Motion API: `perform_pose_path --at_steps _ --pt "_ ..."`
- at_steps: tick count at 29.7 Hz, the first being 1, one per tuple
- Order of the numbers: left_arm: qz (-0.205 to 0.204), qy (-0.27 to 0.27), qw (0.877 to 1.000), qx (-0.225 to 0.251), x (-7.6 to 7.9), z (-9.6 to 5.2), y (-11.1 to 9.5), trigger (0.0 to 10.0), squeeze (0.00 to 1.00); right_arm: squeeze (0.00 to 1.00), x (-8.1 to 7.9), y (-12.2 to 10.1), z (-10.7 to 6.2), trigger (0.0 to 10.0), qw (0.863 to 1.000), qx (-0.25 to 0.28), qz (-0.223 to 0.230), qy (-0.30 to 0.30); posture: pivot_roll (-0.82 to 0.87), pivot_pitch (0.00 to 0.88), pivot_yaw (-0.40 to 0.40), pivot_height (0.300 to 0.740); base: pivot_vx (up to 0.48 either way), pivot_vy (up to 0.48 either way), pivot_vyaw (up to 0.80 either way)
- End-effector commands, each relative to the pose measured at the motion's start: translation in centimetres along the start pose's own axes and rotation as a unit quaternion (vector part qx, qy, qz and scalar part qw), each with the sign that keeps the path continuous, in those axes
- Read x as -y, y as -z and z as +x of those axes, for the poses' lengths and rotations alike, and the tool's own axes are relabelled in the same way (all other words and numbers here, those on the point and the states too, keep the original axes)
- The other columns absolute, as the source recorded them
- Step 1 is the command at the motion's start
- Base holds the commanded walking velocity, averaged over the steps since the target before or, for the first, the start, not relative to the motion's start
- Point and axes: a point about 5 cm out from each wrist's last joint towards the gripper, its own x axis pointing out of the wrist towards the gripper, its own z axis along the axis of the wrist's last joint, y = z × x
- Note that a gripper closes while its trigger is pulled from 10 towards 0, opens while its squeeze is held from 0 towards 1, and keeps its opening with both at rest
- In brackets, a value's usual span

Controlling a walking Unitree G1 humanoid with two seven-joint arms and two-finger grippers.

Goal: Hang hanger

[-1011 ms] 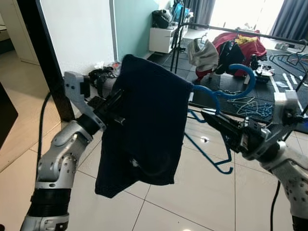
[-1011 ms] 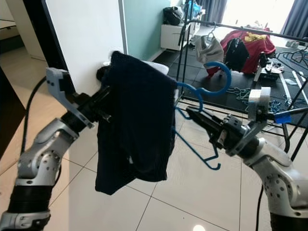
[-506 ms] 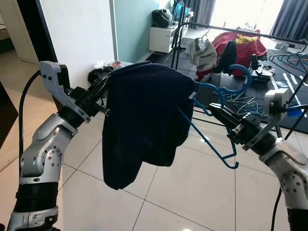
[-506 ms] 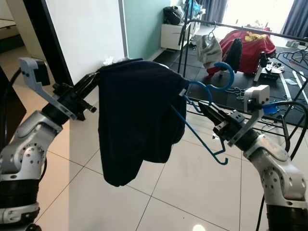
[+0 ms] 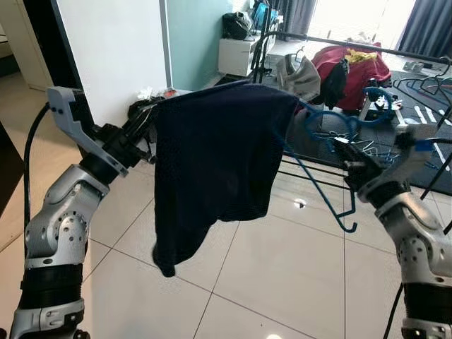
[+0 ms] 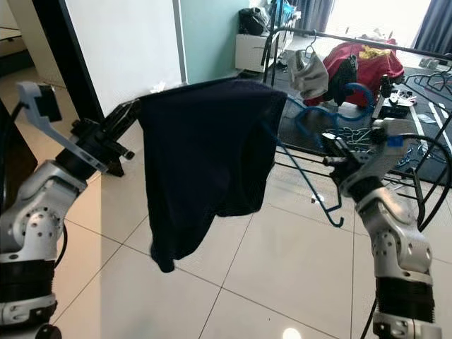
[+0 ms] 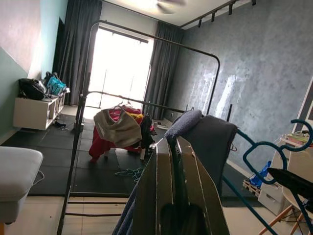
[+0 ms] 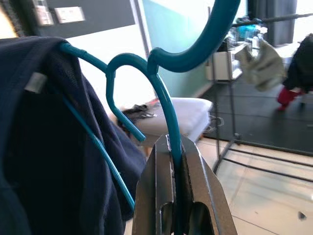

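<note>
While my left gripper [image 5: 145, 121] pinches the left edge of the navy garment [image 5: 215, 166], my right gripper [image 8: 172, 152] clamps the blue hanger [image 5: 332, 134] at its neck. The cloth hangs stretched between them, near the black clothes rack [image 6: 353, 39] beyond.

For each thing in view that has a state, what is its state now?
blue hanger: held in the air, not yet on a rail
dark garment: draped on the hanger, spread between both grippers
left gripper: shut on the garment's edge
right gripper: shut on the hanger's neck
clothes rack: clothes hanging on it
</note>
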Motion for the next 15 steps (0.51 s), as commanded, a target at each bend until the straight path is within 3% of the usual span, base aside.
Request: perform_pose_path --at_steps 1,3,6,10,14,15 --pt "-0.008 0.009 1.000 0.028 0.5 0.3 -1.1 0.0 0.00 0.00 1.0 -0.1 -0.2 10.0 0.999 0.010 0.006 0.042 0.05 0.000 -0.047 0.740 0.000 0.000 0.00" --pt "-0.029 0.027 0.998 0.040 1.3 0.6 -1.3 0.0 0.00 0.00 0.8 0.3 -0.1 10.0 0.999 0.003 0.007 0.038 0.05 0.000 -0.047 0.740 0.000 0.000 0.00" --pt "-0.069 0.095 0.991 0.067 4.0 1.6 -2.1 0.0 0.00 0.00 -0.5 1.7 0.1 10.0 1.000 -0.024 0.013 0.012 0.06 0.000 -0.048 0.740 0.000 0.000 0.00" --pt "-0.092 0.140 0.982 0.090 5.8 2.4 -3.0 0.0 0.00 0.00 -1.6 2.8 0.3 10.0 0.999 -0.042 0.021 -0.003 0.06 0.000 -0.047 0.740 0.000 0.000 0.00" --pt "-0.105 0.158 0.976 0.104 6.6 2.9 -3.6 0.0 0.00 0.00 -2.1 3.4 0.5 10.0 0.998 -0.050 0.027 -0.007 0.06 0.000 -0.045 0.740 0.000 0.000 0.00" --pt "-0.124 0.171 0.970 0.118 7.2 3.4 -4.1 0.0 0.00 0.00 -2.6 3.9 0.8 10.0 0.998 -0.056 0.032 -0.007 0.06 0.000 -0.045 0.740 0.000 0.000 0.00"
